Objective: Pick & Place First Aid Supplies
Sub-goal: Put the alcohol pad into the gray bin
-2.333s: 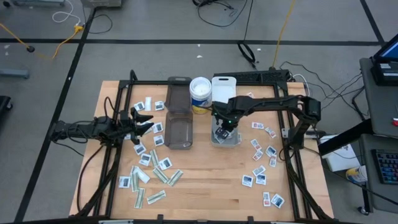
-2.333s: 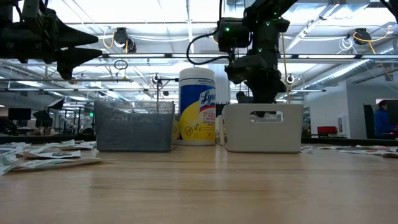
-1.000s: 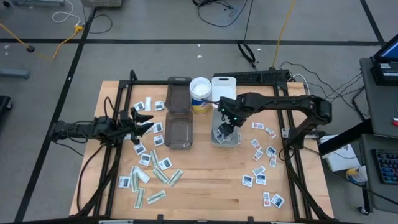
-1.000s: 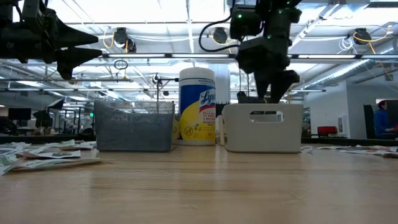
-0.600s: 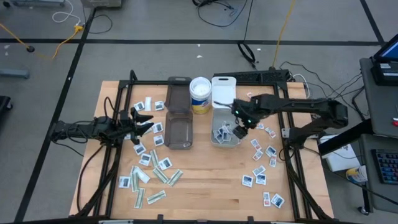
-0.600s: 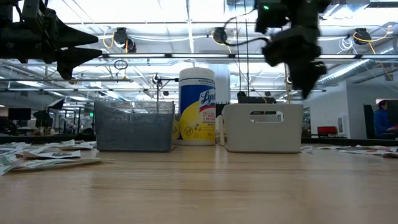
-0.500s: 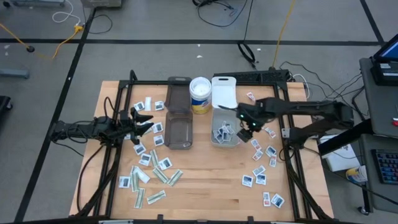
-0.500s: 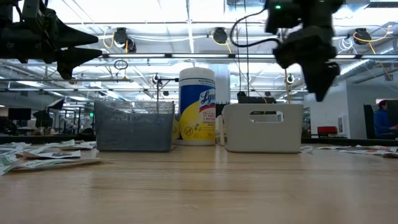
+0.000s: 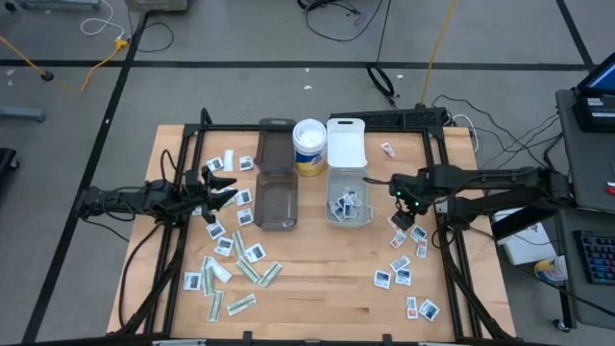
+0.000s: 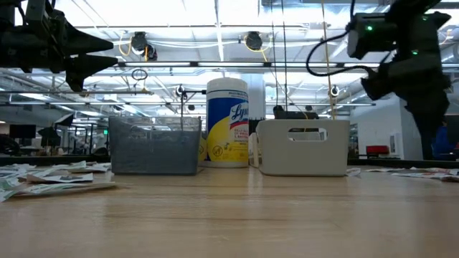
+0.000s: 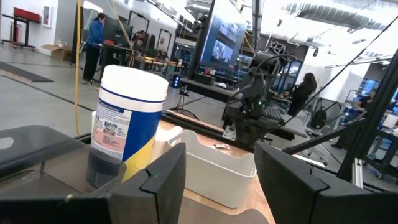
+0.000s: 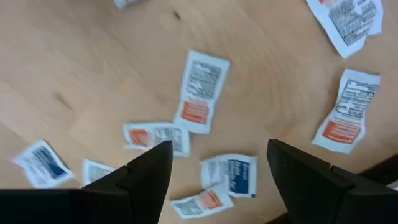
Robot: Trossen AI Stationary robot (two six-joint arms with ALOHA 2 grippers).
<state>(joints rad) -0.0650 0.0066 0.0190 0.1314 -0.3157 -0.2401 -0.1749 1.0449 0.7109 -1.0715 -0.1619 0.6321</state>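
- High view, we see the pale wooden counter first, with small flat first aid packets strewn on both sides.
- We find more packets in the white rectangular plastic bin, beside the smoky clear bin.
- Our right hand hangs spread wide and empty over packets right of the white bin.
- Our left hand, partly spread and empty, waits over the left scatter.

First aid supplies: small flat packets lying on the table in two loose scatters, white squares and pale green strips at left, white squares with orange or blue print at right; several more lie inside the white bin.
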